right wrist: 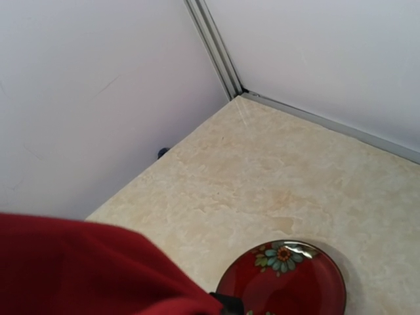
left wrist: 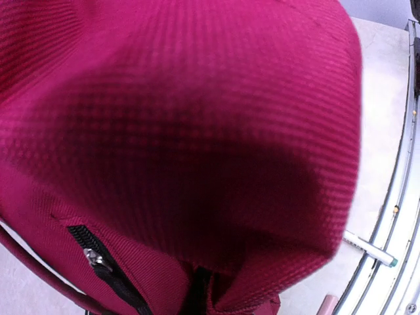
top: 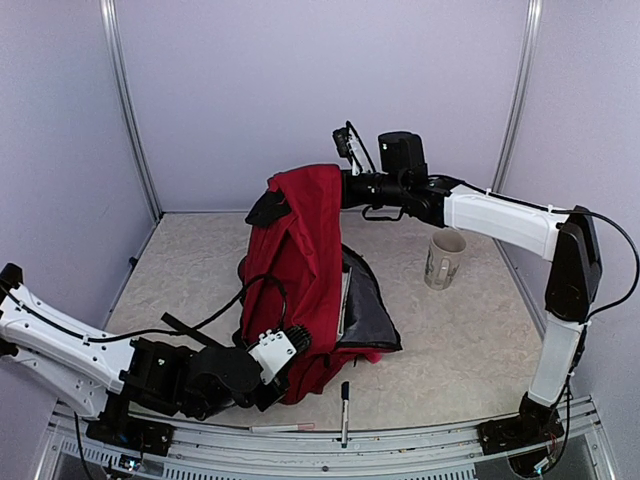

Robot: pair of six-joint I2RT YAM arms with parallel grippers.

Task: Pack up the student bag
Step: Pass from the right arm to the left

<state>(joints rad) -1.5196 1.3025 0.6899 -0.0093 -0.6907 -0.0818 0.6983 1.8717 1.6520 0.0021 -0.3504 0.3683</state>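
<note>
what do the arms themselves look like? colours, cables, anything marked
Left arm and right arm: white link shells, black joint housings, black cables running along them. Left gripper has a white body with black fingers. No markings legible.

No legible text, label or number anywhere; dark marks on mug too small to read.
</note>
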